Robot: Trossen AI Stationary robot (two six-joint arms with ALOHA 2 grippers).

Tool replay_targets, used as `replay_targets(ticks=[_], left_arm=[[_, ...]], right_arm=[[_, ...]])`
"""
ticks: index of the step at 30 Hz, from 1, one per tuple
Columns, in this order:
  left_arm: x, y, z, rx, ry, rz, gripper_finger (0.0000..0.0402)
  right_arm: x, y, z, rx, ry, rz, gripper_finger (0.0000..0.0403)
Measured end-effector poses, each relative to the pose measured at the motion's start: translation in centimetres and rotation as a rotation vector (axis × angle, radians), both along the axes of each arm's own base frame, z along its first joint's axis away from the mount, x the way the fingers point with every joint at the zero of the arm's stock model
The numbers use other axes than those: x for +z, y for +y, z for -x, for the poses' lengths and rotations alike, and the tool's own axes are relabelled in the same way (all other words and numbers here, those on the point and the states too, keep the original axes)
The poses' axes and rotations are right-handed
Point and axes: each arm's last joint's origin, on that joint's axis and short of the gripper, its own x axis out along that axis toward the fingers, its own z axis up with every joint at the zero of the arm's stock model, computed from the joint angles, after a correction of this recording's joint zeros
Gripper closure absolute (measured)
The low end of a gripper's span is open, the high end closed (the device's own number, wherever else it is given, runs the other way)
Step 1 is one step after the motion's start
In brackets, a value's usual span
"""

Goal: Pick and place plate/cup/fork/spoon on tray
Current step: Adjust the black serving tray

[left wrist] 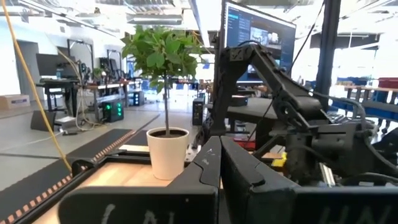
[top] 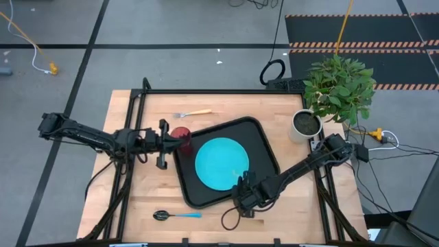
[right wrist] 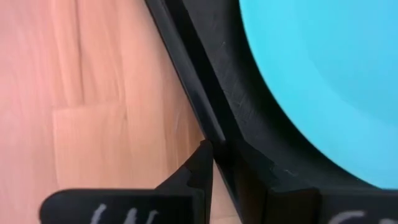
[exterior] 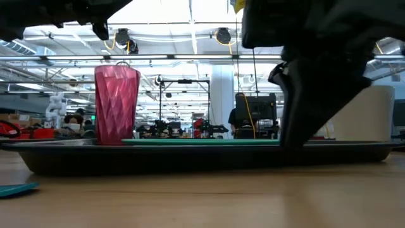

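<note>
The tray holds the plate centrally and the cup at its 10 o'clock corner. The right end effector is pressed together on the tray's rim; the left end effector is beside the cup, and it is pressed together too.

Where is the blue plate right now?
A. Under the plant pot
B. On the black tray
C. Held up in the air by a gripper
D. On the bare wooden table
B, because the high view shows the plate lying flat inside the tray.
</note>
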Motion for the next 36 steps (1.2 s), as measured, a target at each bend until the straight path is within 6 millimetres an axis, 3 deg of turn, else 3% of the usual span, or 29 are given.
replay_targets(ticks=[13,20,29,36], left_arm=[[0.4,-0.4,0.4,-0.028,-0.024,0.004,0.0398],[0.4,-0.4,0.4,-0.027,-0.029,0.005,0.0398],[0.5,-0.4,0.4,-0.027,-0.036,0.006,0.0398],[0.5,-0.4,0.4,-0.027,-0.037,0.005,0.0398]], right_arm=[[0.0,-0.6,-0.5,-0.262,-0.02,-0.12,0.0377],[0.1,-0.3,-1.0,-0.319,-0.06,-0.174,0.0377],[-1.4,0.0,-0.9,-0.374,0.005,-0.19,0.038],[-0.7,-0.2,-0.7,-0.377,-0.006,-0.184,0.04]])
